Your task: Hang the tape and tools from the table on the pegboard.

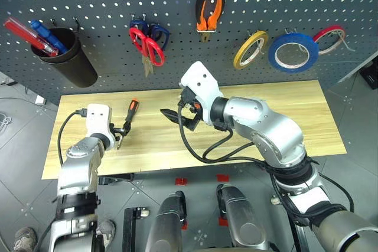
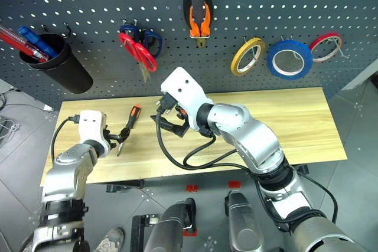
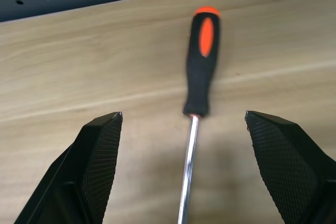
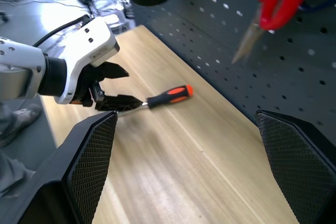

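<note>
Screwdriver (image 3: 202,61), slim, orange-and-black handled, lies flat on table (image 1: 283,116).

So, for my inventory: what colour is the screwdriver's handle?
Black with orange; the screwdriver shows best in the left wrist view.

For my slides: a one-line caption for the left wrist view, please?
Open left gripper straddling the screwdriver lying on the table.

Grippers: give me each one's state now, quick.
Left gripper: open, empty, straddling the screwdriver on the table.
Right gripper: open, empty.
</note>
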Motion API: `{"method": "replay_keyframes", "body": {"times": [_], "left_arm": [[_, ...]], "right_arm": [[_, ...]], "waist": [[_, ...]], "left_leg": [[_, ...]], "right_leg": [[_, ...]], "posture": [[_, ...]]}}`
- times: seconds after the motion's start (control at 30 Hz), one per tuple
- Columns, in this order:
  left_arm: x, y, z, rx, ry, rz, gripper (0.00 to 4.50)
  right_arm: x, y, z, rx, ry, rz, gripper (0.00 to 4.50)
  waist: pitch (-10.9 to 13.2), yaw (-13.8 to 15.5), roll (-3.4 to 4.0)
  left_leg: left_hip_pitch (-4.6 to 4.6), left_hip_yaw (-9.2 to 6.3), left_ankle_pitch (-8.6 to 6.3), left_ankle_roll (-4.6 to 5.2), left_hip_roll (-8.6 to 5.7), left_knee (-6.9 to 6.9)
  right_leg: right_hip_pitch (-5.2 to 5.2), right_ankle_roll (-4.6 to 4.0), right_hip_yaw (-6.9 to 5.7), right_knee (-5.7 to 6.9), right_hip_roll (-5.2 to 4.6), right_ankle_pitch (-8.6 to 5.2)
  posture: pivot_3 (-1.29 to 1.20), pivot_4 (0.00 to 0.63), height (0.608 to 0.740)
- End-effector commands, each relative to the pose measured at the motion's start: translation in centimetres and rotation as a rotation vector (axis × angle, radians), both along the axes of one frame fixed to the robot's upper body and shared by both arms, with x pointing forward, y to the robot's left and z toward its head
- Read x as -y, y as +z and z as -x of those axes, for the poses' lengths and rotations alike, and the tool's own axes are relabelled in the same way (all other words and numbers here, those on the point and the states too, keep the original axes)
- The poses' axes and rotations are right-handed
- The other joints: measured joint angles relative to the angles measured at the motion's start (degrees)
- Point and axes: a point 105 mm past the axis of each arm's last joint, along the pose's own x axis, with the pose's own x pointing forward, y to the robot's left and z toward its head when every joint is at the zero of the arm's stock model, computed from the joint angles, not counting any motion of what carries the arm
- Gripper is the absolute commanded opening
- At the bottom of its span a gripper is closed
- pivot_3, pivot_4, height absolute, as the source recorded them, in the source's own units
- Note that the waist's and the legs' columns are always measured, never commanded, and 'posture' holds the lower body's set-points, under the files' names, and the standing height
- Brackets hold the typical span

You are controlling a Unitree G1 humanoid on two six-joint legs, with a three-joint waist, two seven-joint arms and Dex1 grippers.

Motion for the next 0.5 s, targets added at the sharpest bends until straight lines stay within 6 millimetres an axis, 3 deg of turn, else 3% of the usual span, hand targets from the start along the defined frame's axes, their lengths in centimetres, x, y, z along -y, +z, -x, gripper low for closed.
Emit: {"method": "replay_keyframes", "body": {"times": [0.03,0.27,0.37,0.5], "left_arm": [[-0.4,-0.3,-0.9,-0.01,-0.021,0.017,3.95],[-0.1,-1.7,-2.8,-0.107,-0.054,-0.007,3.95],[0.1,-1.7,-3.1,-0.125,-0.073,-0.008,3.34],[0.5,-2.3,-2.8,-0.161,-0.113,-0.013,2.16]], "right_arm": [[-0.4,1.3,0.5,0.039,0.014,-0.017,4.5],[-0.4,1.7,0.6,0.031,0.026,-0.006,4.5],[-0.3,1.7,1.1,0.016,0.072,0.001,4.5],[-0.4,2.0,3.1,0.086,0.233,0.021,4.5]], "waist": [[0.26,-0.11,-0.01],[0.83,-0.84,-0.13],[0.83,-1.18,-0.13],[0.83,-1.39,-0.13]], "left_leg": [[-0.01,0.02,0.0,0.0,0.0,0.0],[-0.35,0.18,0.14,-0.24,-0.02,-0.01],[-0.35,0.2,0.13,-0.23,-0.04,-0.03],[-0.34,0.21,0.14,-0.23,-0.04,-0.02]], "right_leg": [[-0.04,-0.01,0.0,-0.02,-0.01,0.01],[-0.53,-0.2,-0.04,0.03,-0.07,0.12],[-0.52,-0.19,-0.02,0.02,-0.1,0.12],[-0.52,-0.19,-0.02,0.03,-0.1,0.12]], "posture": [[-0.34,0.462,0.74],[-0.38,0.462,0.74],[-0.38,0.451,0.74],[-0.38,0.425,0.74]]}}
